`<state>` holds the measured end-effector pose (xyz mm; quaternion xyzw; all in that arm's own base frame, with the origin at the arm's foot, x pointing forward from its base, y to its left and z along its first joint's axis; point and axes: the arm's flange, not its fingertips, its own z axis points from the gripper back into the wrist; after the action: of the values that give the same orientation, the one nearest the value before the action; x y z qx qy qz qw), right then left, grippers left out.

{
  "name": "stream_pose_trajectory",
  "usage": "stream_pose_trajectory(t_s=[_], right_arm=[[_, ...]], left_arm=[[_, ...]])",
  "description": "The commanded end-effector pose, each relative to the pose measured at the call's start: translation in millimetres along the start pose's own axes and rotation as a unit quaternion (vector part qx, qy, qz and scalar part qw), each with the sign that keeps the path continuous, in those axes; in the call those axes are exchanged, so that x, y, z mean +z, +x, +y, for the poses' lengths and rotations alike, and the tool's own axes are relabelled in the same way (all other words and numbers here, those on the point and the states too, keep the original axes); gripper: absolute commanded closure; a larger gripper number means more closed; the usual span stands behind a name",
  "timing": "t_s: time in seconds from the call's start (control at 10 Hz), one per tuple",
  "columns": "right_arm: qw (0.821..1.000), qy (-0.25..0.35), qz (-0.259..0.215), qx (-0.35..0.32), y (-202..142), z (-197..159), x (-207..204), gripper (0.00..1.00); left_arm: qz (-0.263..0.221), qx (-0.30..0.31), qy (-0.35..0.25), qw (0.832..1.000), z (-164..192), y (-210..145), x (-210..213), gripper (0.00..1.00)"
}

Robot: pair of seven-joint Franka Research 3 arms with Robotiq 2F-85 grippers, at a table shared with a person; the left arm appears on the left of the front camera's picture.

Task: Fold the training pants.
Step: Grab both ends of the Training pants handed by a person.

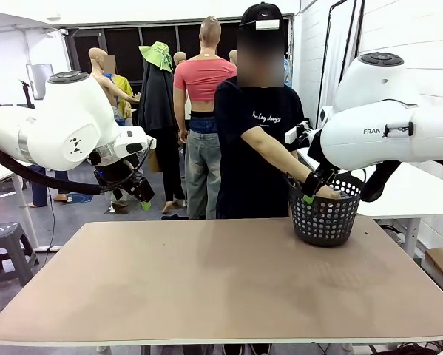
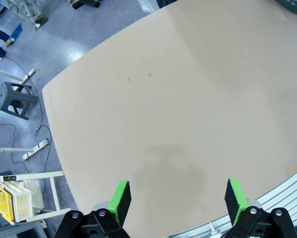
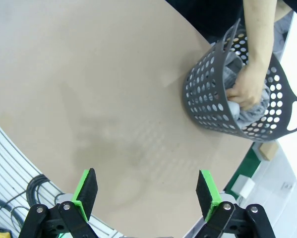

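Reaching into black basket (image 3: 207,94) | person's hand (image 3: 245,89) grips grey cloth (image 3: 230,69) | on table (image 3: 89,74)

White wall (image 1: 421,29), dark windows (image 1: 125,46), blue-grey floor (image 2: 103,20), grey stool (image 2: 15,99), tan table (image 1: 206,281)

Black hole-dotted basket (image 3: 207,94); grey fabric (image 3: 252,113) — tan table (image 1: 206,281).

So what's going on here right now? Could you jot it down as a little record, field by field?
Table: brown top, basket standing on it
Basket: black, full of holes, upright at the far right
Inside it: grey cloth, bunched; which garment is unclear
Person: stands at the far side, hand in the basket on the cloth
Left gripper: open, empty, above the table
Right gripper: open, empty, near the basket
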<state>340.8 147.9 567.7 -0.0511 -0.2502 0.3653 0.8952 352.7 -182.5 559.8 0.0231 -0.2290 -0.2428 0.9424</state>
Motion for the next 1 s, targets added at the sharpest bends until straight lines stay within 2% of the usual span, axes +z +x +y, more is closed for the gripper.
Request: stream_pose_trajectory(t_s=[0.0, 0.9], right_arm=[[1.0, 0.0, -0.001, 0.0, -0.3, 0.3, -0.5, 0.0], [1.0, 0.0, -0.001, 0.0, -0.3, 0.3, -0.5, 0.0]], left_arm=[[-0.004, 0.0, 0.0, 1.0, -0.1, 1.0, 0.2, 0.0], [-0.004, 0.0, 0.0, 1.0, -0.1, 1.0, 0.2, 0.0]])
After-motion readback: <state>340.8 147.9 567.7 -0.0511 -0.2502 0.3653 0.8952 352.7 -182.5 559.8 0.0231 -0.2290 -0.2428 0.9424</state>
